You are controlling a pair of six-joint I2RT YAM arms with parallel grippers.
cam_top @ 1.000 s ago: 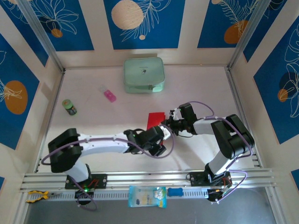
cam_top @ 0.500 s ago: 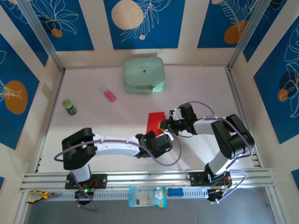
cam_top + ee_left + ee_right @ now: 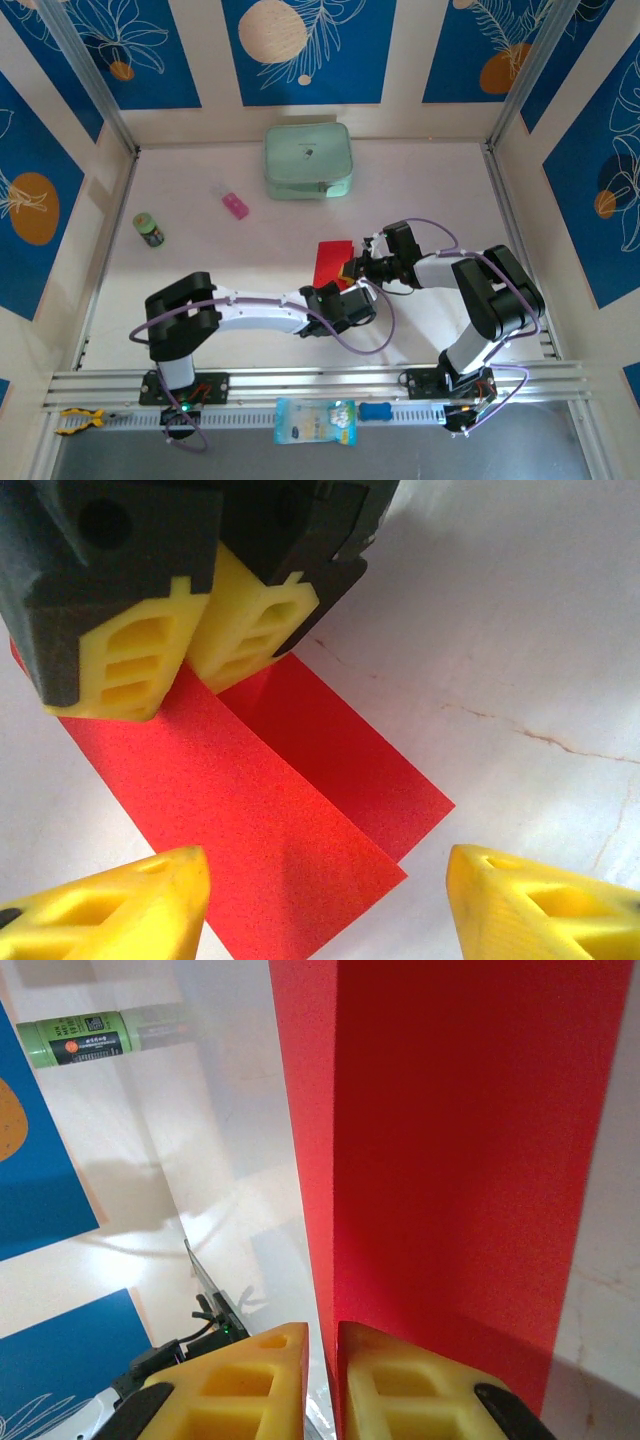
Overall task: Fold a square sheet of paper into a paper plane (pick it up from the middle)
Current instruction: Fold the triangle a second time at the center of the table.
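**Position of the workpiece.** The square sheet of paper (image 3: 332, 260) is already folded into a red rectangle of two offset layers. It lies flat on the table (image 3: 200, 270) on the near side of the pale green case (image 3: 307, 160), well apart from it. Its long axis runs roughly from the case toward the arm bases.

**Right gripper.** The right gripper (image 3: 352, 268) stands around the middle of the sheet, beside the left arm's fingers. Its fingers are drawn almost together and appear clamped on the sheet there, anchoring it.

**Left gripper.** The left gripper (image 3: 325, 880) has its fingers spread apart and holds nothing. The sheet lies directly ahead of them, with its free corner pointing into the gap between them. The left arm is therefore the nearer one to the sheet's near end. Any advance would likely follow the sheet's long axis toward the right gripper.

**Change from the earlier frame.** The left arm's elbow has swung toward the right arm. Its gripper has moved slightly lower, toward the table. The sheet and the right gripper have not shifted.
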